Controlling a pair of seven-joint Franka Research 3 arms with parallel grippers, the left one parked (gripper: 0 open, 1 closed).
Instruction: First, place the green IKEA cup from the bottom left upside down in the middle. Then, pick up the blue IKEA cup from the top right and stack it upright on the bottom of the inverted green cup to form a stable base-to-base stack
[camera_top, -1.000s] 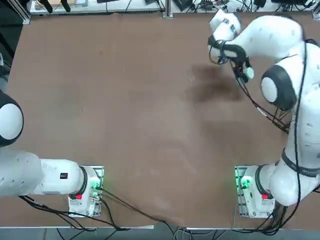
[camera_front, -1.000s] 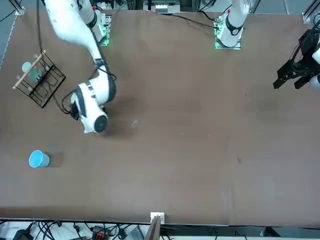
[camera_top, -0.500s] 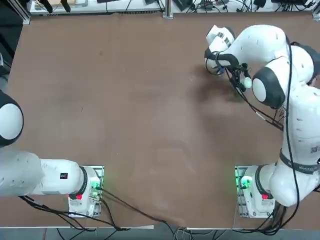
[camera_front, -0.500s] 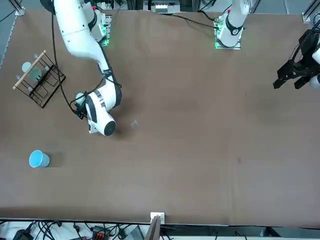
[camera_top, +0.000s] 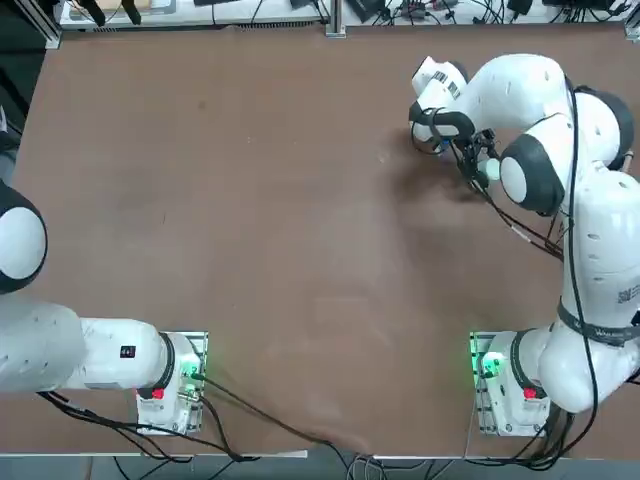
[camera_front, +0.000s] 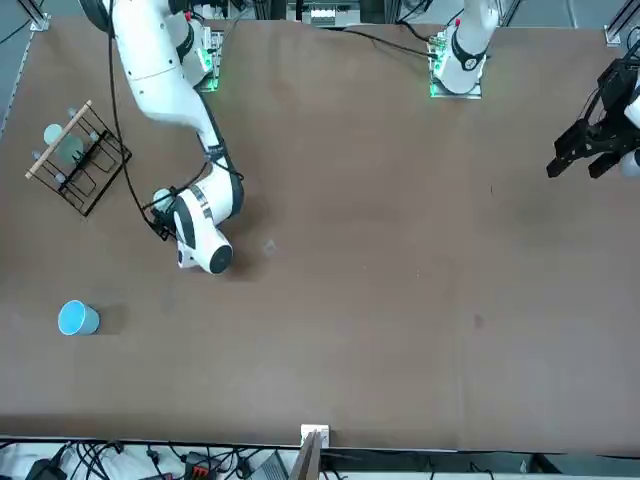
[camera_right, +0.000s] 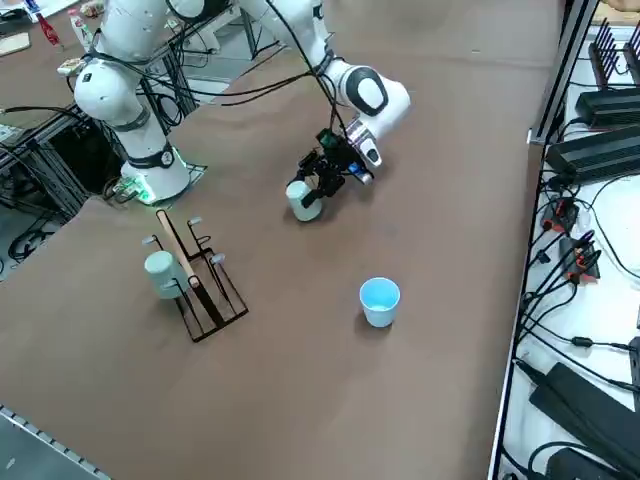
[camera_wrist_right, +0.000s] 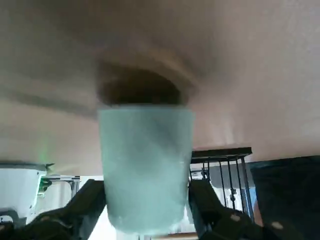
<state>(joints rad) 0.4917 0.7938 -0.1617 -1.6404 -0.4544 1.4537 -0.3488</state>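
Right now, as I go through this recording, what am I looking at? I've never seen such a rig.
It is a two-armed robot at a brown table. One picture looks down from above, one faces the robot across the table, one looks from its right side, and one sits on the right wrist. A light blue cup stands upright; a wire rack lies nearby with a pale cup. The green cup is at the right gripper, mouth towards the table; whether it is gripped, I cannot tell.
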